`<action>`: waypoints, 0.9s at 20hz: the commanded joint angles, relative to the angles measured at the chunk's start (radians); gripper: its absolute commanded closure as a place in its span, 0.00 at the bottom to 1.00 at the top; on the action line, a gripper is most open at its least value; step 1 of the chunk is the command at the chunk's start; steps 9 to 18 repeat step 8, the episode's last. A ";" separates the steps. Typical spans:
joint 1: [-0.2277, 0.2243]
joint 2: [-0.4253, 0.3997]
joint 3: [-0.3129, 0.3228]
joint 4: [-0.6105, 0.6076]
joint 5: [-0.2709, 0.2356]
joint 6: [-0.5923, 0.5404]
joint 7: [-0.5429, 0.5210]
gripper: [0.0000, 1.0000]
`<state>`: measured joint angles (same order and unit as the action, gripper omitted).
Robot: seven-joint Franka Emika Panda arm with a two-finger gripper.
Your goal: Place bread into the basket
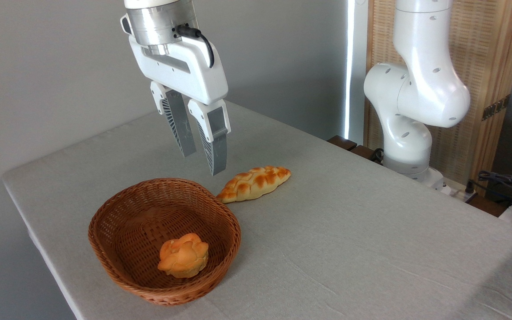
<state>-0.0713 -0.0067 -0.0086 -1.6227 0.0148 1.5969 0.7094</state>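
Observation:
The bread, a small knotted orange-golden bun, lies inside the basket toward its front right. The basket is an oval brown wicker one standing near the table's left front corner. My gripper hangs in the air above and behind the basket's far rim, fingers pointing down. It is open with a wide gap and holds nothing. It touches neither the bun nor the basket.
A longer braided loaf with browned patches lies on the grey tablecloth just behind the basket's right rim, below and right of my fingertips. The arm's white base stands at the table's back right. Cables lie at the far right.

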 commanded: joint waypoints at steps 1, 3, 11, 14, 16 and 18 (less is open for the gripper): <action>0.010 -0.002 -0.010 0.018 0.002 -0.006 -0.007 0.00; 0.010 -0.002 -0.007 0.020 0.002 -0.006 -0.007 0.00; 0.010 -0.004 0.002 0.021 -0.022 -0.006 -0.007 0.00; 0.010 -0.004 0.002 0.021 -0.022 -0.006 -0.007 0.00; 0.010 -0.004 0.002 0.021 -0.022 -0.006 -0.007 0.00; 0.010 -0.004 0.002 0.021 -0.022 -0.006 -0.007 0.00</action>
